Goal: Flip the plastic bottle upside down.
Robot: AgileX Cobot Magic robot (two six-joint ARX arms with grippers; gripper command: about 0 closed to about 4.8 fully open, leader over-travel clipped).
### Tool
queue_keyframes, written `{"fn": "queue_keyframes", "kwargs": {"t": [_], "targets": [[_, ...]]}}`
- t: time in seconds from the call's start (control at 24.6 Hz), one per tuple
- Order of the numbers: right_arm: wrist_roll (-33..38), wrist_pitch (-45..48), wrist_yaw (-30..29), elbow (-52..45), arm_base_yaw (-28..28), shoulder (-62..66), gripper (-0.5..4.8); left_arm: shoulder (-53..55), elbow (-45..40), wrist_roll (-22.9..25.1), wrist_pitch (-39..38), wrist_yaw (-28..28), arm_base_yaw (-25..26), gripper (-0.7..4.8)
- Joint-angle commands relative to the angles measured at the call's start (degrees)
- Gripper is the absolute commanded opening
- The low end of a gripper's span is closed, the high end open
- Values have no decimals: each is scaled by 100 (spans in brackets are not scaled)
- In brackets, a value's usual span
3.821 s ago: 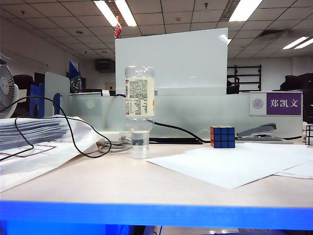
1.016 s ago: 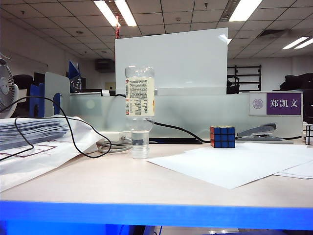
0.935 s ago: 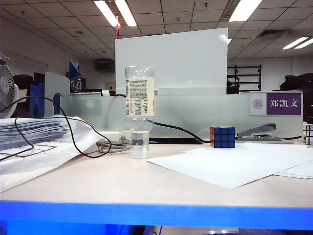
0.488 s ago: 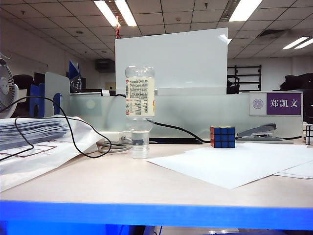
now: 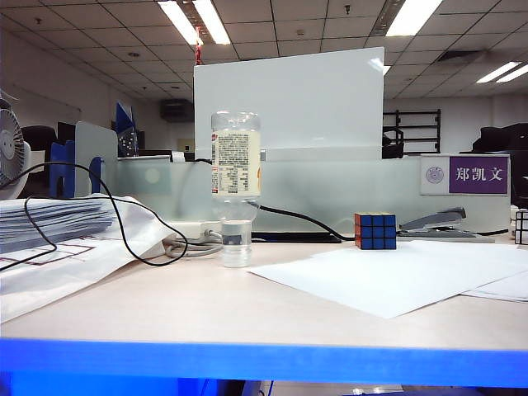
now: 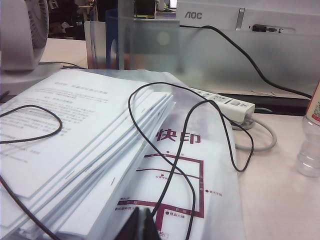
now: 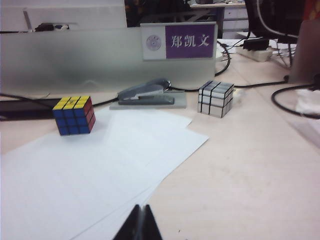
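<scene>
The plastic bottle (image 5: 236,165) stands upside down on its clear cap on the table, left of middle in the exterior view; its pale label with fine print faces me. In the left wrist view only its clear lower part (image 6: 311,150) and a strip of label show at the frame's edge. My left gripper (image 6: 141,220) is nearly shut, held level in front of a printed bag beside a stack of papers, well away from the bottle. My right gripper (image 7: 141,215) is shut and empty, held level in front of white paper sheets. Neither gripper shows in the exterior view.
A Rubik's cube (image 5: 375,230) and a stapler (image 5: 437,221) sit right of the bottle, with a silver cube (image 7: 216,98) further right. White sheets (image 5: 396,276) lie front right. A paper stack (image 5: 49,223), black cable (image 6: 190,130) and power strip (image 6: 222,102) fill the left.
</scene>
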Motion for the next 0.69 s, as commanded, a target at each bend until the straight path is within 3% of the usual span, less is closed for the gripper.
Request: {"fn": "queue_keyframes", "kwargs": {"t": [0.04,0.69], "targets": [[133,184,-17,-46,-2,-9,-9,-7,4,2,109,26,9,-5],[280,208,-20,-254,22,-11,-9,-7,4,2,109,26,9,-5]]}}
